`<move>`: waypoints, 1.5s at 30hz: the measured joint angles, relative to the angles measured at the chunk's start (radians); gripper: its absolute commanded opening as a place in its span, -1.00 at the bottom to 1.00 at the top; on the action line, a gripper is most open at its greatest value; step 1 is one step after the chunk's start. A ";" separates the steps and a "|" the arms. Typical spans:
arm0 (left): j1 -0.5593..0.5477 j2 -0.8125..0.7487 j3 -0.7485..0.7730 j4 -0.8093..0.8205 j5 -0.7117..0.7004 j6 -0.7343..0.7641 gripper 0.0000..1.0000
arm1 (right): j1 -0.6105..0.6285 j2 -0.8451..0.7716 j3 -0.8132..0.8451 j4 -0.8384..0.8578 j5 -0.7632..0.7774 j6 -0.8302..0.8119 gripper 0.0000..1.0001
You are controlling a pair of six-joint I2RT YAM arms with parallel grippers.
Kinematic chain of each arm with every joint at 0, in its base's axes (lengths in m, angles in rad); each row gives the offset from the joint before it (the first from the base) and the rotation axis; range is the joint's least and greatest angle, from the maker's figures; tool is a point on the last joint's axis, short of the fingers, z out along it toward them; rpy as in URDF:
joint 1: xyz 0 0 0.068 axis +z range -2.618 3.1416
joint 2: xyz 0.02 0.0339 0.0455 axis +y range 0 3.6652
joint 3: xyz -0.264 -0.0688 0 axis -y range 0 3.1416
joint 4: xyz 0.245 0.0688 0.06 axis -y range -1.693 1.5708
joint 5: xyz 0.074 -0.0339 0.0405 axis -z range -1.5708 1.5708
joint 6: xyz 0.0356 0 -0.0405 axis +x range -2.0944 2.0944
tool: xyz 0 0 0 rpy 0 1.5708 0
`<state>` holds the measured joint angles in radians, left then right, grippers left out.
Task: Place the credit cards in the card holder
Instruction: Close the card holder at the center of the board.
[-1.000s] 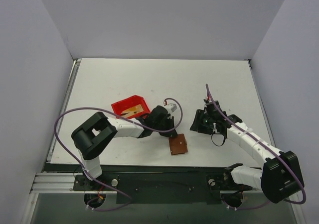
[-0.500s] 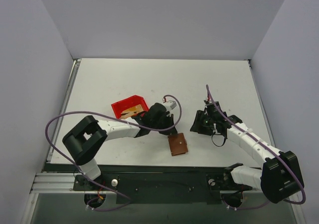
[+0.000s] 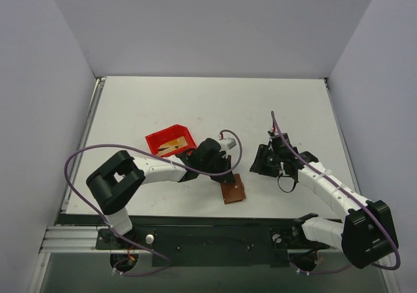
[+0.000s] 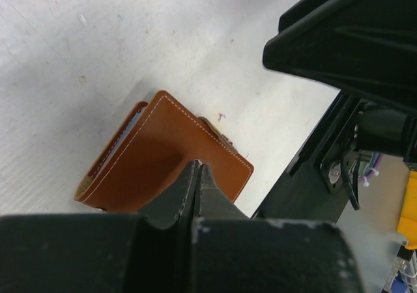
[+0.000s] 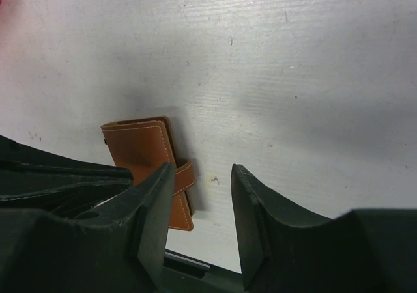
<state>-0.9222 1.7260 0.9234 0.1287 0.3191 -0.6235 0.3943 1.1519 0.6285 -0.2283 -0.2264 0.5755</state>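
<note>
The brown card holder point(image 3: 232, 190) lies closed on the table near the front edge. It shows in the left wrist view point(image 4: 163, 153) and the right wrist view point(image 5: 143, 150), snap tab toward the right. My left gripper point(image 3: 220, 176) is shut and empty just above its far-left edge; the fingertips point(image 4: 197, 167) meet over the leather. My right gripper point(image 3: 260, 166) is open and empty to the right of the holder, its jaws apart over bare table point(image 5: 203, 176). Gold-tan credit cards point(image 3: 173, 144) lie in the red bin.
The red plastic bin point(image 3: 171, 140) stands left of centre behind my left arm. The table's front edge and the black base rail point(image 3: 208, 237) run just below the card holder. Grey walls close in the table on three sides.
My left gripper has risen slightly and is still just over the card holder. The right gripper has barely shifted.
</note>
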 measured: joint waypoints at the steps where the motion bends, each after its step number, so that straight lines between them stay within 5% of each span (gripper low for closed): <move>1: -0.002 0.008 -0.003 0.000 0.004 0.000 -1.00 | -0.002 -0.001 0.000 0.000 0.000 0.000 -0.31; 20: -0.010 0.039 -0.063 0.036 0.012 -0.002 -1.00 | -0.008 -0.022 -0.064 0.052 -0.198 0.011 -0.66; 45: -0.012 0.040 -0.069 0.048 0.011 -0.002 -1.00 | -0.008 0.086 -0.132 0.183 -0.323 0.058 -0.69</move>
<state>-0.9344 1.7657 0.8547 0.1772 0.3298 -0.6250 0.3859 1.2381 0.4961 -0.0452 -0.5495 0.6338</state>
